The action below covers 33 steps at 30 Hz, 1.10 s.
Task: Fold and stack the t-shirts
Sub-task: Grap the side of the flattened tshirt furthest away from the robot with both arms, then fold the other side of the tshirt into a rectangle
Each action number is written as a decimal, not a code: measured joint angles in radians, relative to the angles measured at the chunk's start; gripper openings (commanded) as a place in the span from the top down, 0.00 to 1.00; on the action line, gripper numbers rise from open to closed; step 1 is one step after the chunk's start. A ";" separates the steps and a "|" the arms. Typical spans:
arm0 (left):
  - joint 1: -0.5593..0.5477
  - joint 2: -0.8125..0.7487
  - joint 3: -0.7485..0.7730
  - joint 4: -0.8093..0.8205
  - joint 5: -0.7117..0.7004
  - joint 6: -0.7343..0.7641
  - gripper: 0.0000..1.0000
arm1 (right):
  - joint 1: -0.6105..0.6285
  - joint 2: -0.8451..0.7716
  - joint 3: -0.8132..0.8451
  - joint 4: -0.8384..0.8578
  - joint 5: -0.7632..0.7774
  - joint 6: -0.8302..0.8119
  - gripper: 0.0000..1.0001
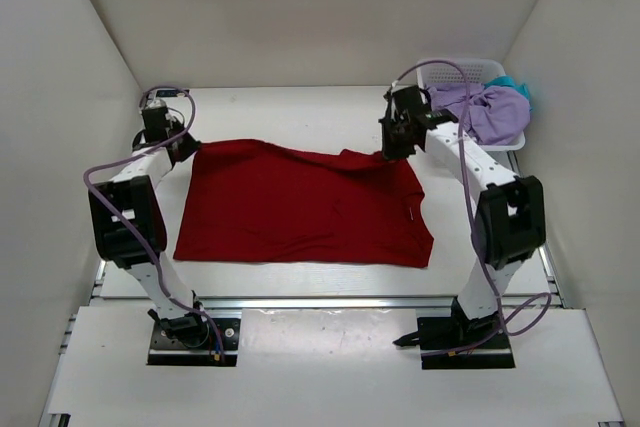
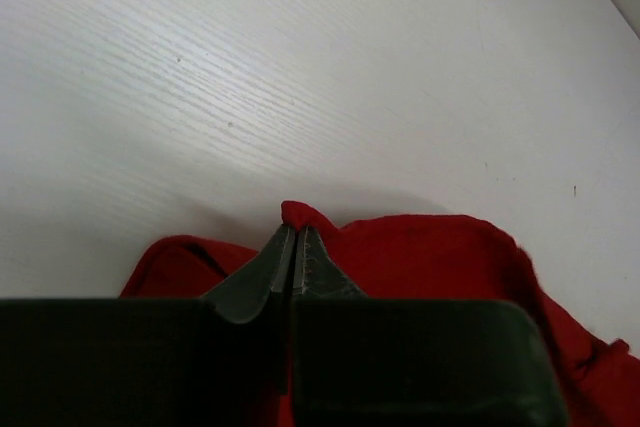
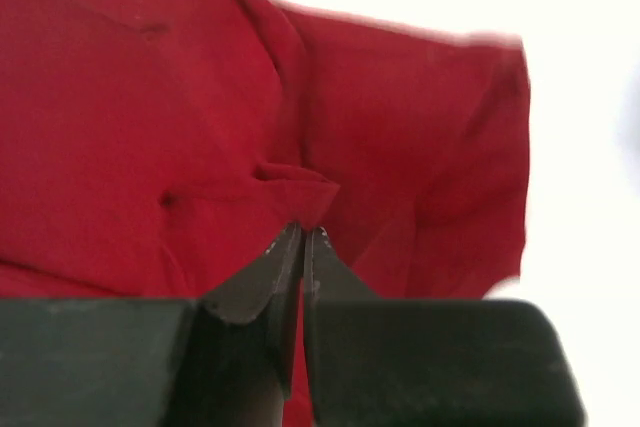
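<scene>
Left pincer [image 2: 295,234], right pincer [image 3: 303,232] clamp red t-shirt [image 1: 300,212] far edge; table [image 1: 290,112] beyond.

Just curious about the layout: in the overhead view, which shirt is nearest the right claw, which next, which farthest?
1. Red t-shirt: its far edge pinched in the right gripper.
2. Lavender t-shirt: to the right, in the white basket.
3. Teal t-shirt: peeking from behind the lavender one, far right.
</scene>
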 measured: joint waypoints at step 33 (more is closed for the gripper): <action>0.121 -0.311 -0.398 -0.045 -0.012 -0.018 0.83 | -0.044 -0.857 -1.083 0.306 -0.068 0.246 0.98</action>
